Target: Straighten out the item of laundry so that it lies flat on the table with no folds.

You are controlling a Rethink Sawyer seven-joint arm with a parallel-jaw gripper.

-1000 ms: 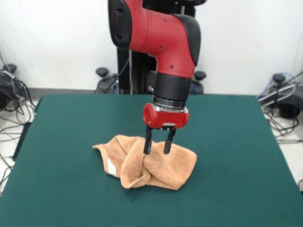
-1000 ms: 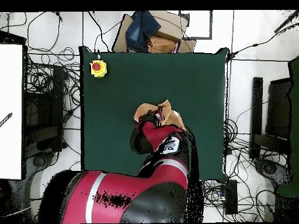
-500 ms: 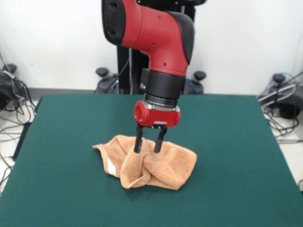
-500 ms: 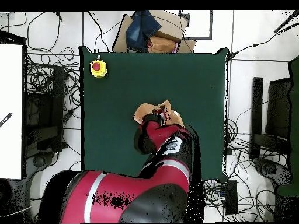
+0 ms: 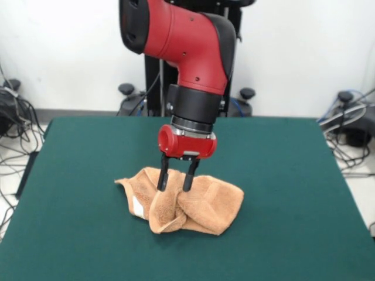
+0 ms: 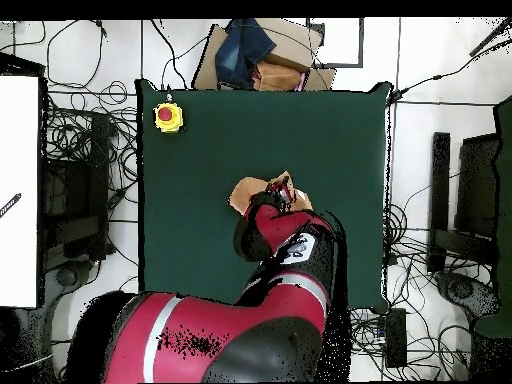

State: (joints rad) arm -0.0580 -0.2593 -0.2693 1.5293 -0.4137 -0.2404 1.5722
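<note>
The tan-orange towel (image 5: 193, 202) lies crumpled in a folded heap on the green table (image 5: 293, 175), a small white label (image 5: 138, 208) showing on its left fold. My gripper (image 5: 174, 188) stands open directly over the heap's upper left part, its two black fingertips (image 5: 161, 185) well above the cloth, with nothing held between them. In the overhead view the arm covers most of the towel (image 6: 243, 190); only its edge shows beside the gripper (image 6: 281, 190).
A yellow box with a red button (image 6: 167, 116) sits at one corner of the table (image 6: 340, 130). Cables and stands lie on the floor around the table's edges.
The gripper has shifted left across the towel in the front view, staying open at about the same height. The towel has not changed shape.
</note>
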